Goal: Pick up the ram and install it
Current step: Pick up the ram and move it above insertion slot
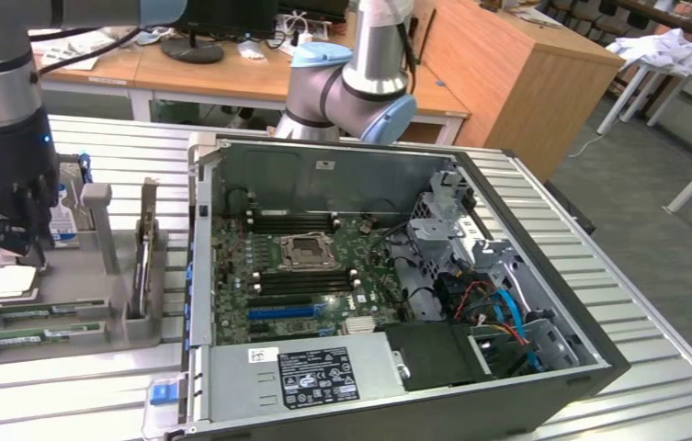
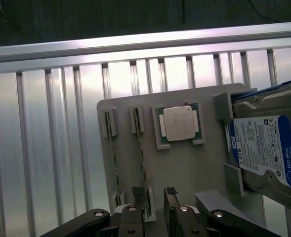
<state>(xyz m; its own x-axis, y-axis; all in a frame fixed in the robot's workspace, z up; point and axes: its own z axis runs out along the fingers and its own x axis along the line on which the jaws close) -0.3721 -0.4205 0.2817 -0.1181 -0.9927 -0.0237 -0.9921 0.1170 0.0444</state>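
Gripper (image 2: pixel 154 192) hangs open above the ram (image 2: pixel 141 158), edge-on in the grey tray (image 2: pixel 185 173). Fingertips (image 2: pixel 138 193) partly hide one end.

The ribbed silver metal table (image 2: pixel 46 148) is smooth and shiny, and the flat grey plastic tray (image 2: pixel 185 168) on it looks dull. The square silver chip (image 2: pixel 180 123) has a smooth metal top, and the silver metal hard drive (image 2: pixel 264 148) wears a glossy blue-white label. The long thin green ram stick (image 1: pixel 39 314) is a dull circuit board.

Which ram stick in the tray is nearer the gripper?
The ram stick beside the processor, at the gripper; the other stick stands at the tray edge.
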